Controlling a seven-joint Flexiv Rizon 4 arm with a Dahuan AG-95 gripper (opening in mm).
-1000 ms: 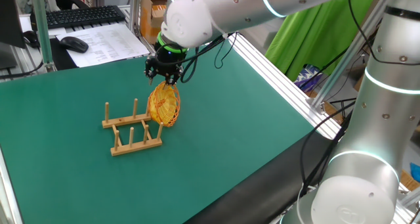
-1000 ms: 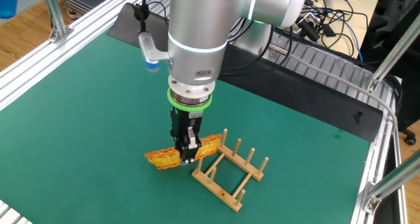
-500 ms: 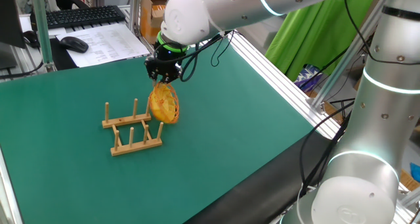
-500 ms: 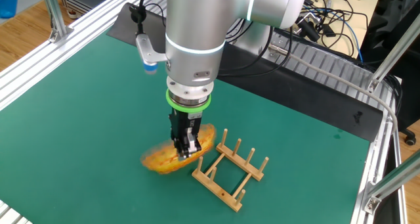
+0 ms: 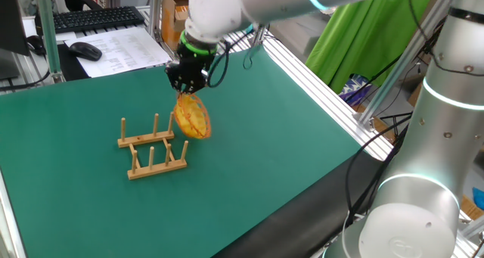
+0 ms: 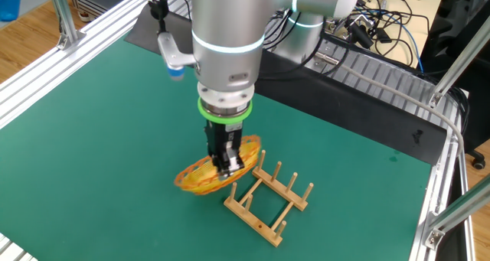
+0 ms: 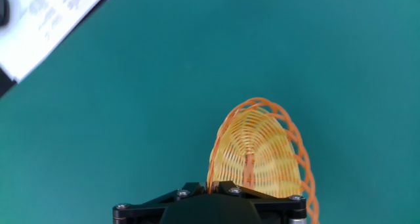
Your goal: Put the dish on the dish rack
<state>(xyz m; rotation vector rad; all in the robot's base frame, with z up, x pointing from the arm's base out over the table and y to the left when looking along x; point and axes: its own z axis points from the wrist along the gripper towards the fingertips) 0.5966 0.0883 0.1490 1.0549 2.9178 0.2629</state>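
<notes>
No text, label or no. can be read. Print is seen on paper sheets (image 5: 121, 46) at approx. 11 o'clock, too small to make out.

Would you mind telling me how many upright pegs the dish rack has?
7. The rack has three pegs on its far rail and four on its near rail in one fixed view; none seems hidden.
</notes>
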